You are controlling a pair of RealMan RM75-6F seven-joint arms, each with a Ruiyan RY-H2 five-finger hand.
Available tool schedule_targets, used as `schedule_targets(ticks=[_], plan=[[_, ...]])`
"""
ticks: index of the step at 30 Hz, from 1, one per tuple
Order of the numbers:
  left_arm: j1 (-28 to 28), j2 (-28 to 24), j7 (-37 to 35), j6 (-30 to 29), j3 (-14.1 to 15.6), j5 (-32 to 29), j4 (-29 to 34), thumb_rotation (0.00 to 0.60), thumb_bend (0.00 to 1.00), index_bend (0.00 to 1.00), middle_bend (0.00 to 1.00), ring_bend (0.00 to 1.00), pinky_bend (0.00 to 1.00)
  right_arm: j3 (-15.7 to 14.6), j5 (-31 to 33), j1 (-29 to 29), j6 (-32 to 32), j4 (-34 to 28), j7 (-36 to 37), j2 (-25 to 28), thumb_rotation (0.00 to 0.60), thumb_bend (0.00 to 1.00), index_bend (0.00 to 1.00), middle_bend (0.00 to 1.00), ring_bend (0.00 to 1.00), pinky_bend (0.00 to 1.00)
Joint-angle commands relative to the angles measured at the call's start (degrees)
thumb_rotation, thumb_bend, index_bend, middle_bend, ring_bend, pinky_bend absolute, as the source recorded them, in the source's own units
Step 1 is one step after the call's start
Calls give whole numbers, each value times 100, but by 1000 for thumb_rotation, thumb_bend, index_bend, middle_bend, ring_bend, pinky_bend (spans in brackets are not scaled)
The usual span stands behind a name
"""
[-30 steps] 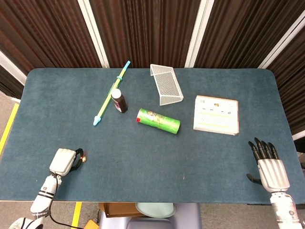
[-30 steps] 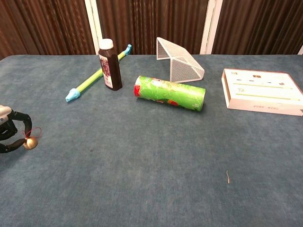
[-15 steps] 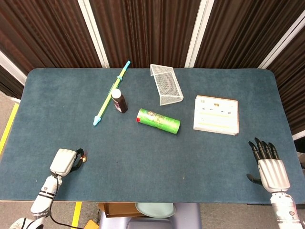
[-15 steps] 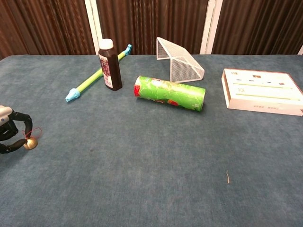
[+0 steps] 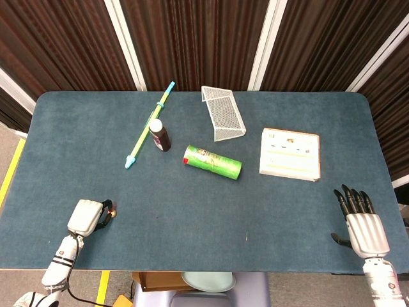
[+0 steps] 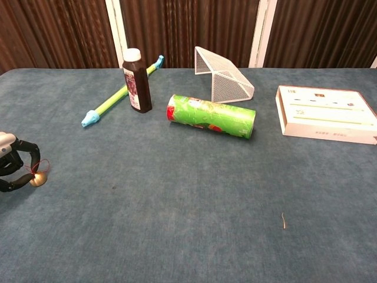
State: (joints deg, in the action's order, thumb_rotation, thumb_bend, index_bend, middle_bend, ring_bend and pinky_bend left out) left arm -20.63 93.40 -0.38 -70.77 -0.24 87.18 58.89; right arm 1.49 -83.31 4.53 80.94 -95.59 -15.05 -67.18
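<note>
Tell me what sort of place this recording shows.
Probably a lab or test station: a blue-covered table before dark curtains, with unrelated things laid out, such as a bottle, a green can and a box.

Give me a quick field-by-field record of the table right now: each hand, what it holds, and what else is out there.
left hand: near table edge, fingers curled, pinching a small gold bell with a red string
right hand: fingers spread, holding nothing, near table edge
bottle: upright, dark, white cap
green-and-blue stick: lying behind the bottle
green can: on its side, mid-table
wire mesh rack: white, behind the can
flat white box: at the right
table: blue cloth
</note>
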Motion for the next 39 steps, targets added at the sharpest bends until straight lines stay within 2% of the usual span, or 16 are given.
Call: schedule_targets(ticks=[1,13,20,25,30,36,38,39], plan=[[-1,1,-2,-1,1,-1,-4,600,422,600,953,926,1000,-2,-3,0,0,2,-1,-1,600,232,0,0,0,0],[3,-3,-9,-48,11,12,13,600,422,643,956,926,1000,-2,-9,-3,12,6,12,0,600,231,0,0,0,0],[29,-124,81,-276,32,145,199,600,421,656,956,926,1000,-9,-27,-6,24,13,-6,-15,600,232,0,0,0,0],[-31,-240,131,-299,-101,82,238,600,423,657,957,926,1000,2,3,9,-6,19,-24,-29,600,231,0,0,0,0],[-72,-393,-25,-223,-363,-214,267,600,421,656,959,931,1000,-14,27,23,-65,6,-24,-20,600,231,0,0,0,0],[86,-583,19,-329,-18,54,648,600,422,644,961,932,1000,-34,-110,-32,101,12,2,-20,600,231,0,0,0,0],[-10,-443,128,-304,-281,-149,449,600,421,641,963,933,1000,16,39,19,-27,31,-25,-50,600,231,0,0,0,0],[-17,-411,39,-216,-264,-183,465,600,421,642,964,934,1000,4,15,23,-30,25,-36,-54,600,231,0,0,0,0]])
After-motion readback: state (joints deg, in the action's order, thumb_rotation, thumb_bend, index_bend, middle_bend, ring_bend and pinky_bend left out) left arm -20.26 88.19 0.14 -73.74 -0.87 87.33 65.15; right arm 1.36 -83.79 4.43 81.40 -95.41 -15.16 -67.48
